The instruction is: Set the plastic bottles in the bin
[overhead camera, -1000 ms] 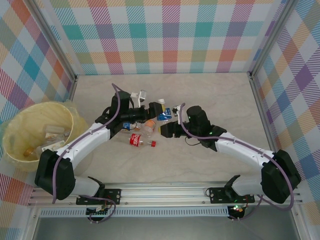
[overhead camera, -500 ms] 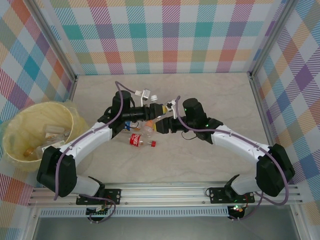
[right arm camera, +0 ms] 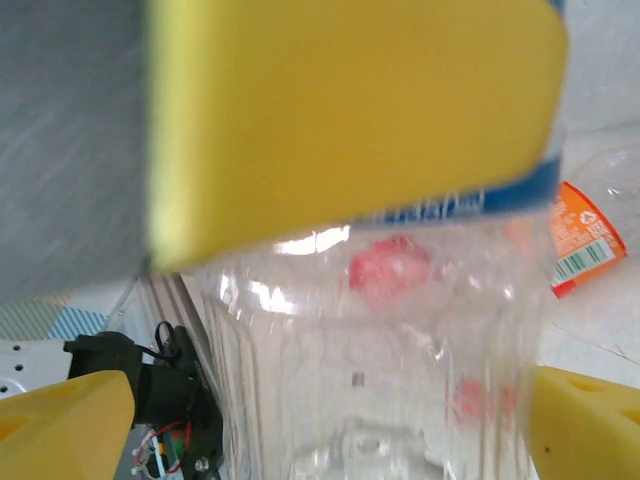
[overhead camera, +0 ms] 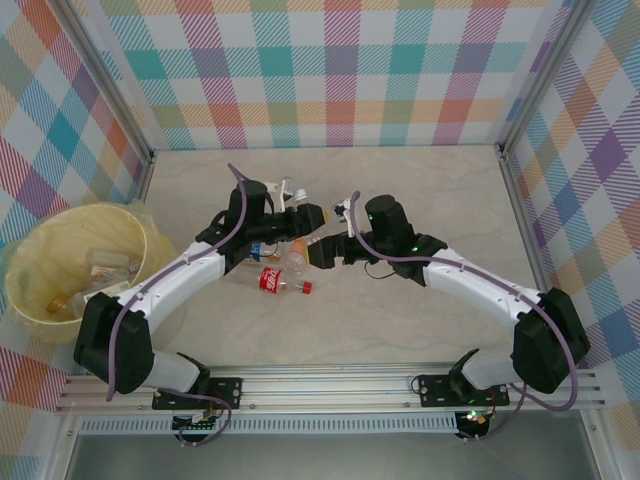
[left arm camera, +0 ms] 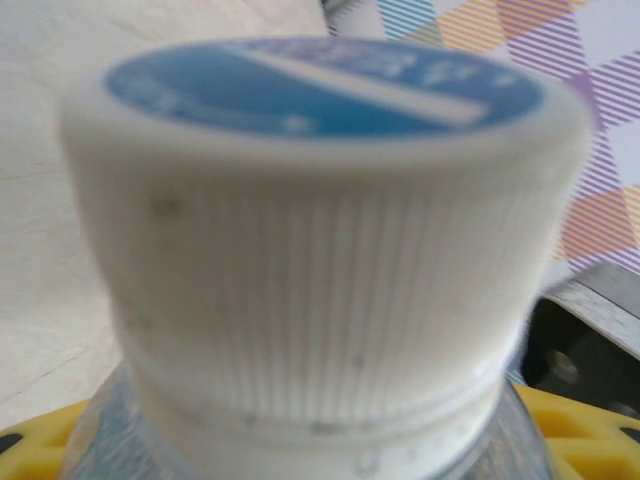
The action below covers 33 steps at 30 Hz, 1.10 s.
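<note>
Bottle [left arm camera: 320,250], white-capped: clamped in left end effector [overhead camera: 318,216] | right end effector [right arm camera: 325,425]: jaws apart

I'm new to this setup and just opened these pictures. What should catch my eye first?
The two arms meet at mid-table above a small heap of bottles, beside a red-labelled bottle lying on its side. In the left wrist view a ribbed white cap with a blue top looms close, the left fingers clamped on its clear bottle. At far left sits the pale yellow bin, some bottles already inside.
</note>
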Tool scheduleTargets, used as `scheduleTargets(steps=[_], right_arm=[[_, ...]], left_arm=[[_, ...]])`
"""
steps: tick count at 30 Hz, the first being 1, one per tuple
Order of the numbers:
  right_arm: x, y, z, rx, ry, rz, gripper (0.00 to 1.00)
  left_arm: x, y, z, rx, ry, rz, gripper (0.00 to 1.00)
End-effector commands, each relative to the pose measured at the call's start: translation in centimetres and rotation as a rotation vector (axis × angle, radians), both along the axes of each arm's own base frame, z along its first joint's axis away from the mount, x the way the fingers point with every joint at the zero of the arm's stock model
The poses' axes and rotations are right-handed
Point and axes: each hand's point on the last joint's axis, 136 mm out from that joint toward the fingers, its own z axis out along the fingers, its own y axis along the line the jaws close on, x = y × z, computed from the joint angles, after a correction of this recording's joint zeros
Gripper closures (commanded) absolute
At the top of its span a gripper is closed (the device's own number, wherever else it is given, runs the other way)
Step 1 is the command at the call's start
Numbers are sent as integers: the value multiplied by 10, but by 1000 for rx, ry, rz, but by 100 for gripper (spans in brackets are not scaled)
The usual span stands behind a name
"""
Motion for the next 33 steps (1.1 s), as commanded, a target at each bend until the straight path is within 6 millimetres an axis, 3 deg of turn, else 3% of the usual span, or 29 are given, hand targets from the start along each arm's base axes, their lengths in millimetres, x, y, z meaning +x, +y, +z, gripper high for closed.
scheduleTargets(steps=[1,9,15,19,33], right_arm=[[1,-11,21,-20,-90,-14,0],[26,-36,20,-100,-139,-211,0],[51,-62,4,-199,-109,-427,0],[58,-75,-7,-261,-87,-507,0],[66,-70,-20,-307,-49,-508,0]], left_arm=[[15,22,18,69,-32,135,49],[8,75,51,281,-71,321,51],[-7,130,87,466,-130,484,51],[-18,160,112,556,-177,566,50],[-68,245,199,733,-336,819,50]])
